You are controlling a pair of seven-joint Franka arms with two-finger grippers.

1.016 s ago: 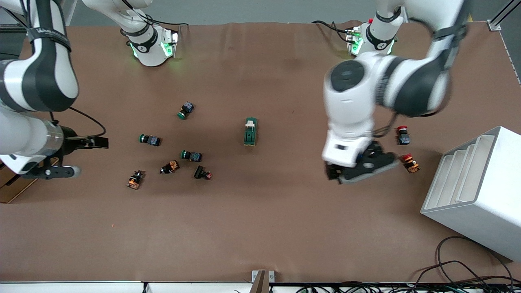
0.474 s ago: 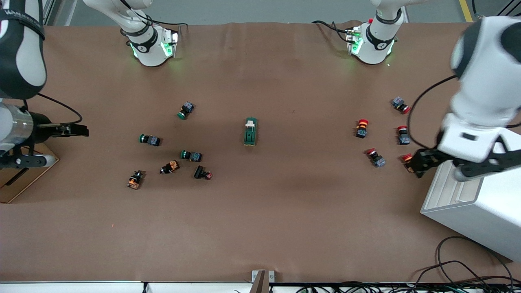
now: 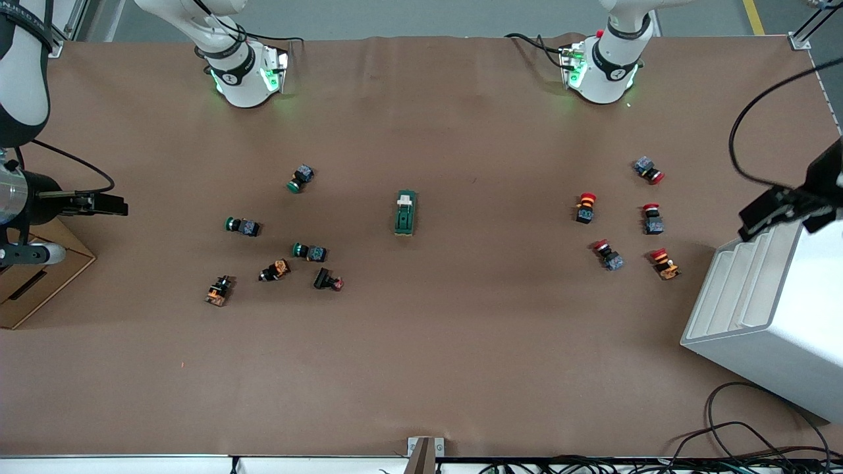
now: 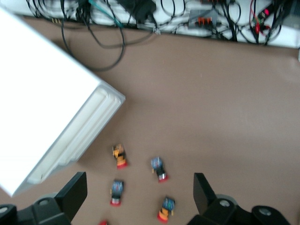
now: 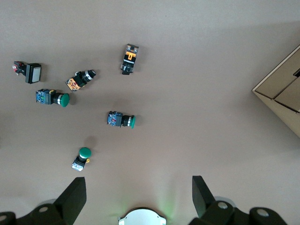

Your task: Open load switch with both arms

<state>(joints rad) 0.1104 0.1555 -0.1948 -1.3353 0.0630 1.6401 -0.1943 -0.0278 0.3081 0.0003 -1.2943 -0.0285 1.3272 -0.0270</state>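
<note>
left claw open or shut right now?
Open. In the left wrist view the left claw shows its two fingers spread wide, with nothing between them, over the red push buttons.

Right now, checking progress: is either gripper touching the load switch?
Apart. The front view shows the load switch alone mid-table, left gripper over the white rack, right gripper at the table's edge.

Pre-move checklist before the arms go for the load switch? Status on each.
1. Load switch lying free mid-table, nothing on it: ok.
2. Left claw open, holding nothing: ok.
3. Right claw open, holding nothing: ok.
4. Either claw at the switch: not ok; left is over the white rack, right over the cardboard box.
5. Nearest green push button apart from the switch: ok.
6. White lever position, open or closed: cannot tell.
</note>
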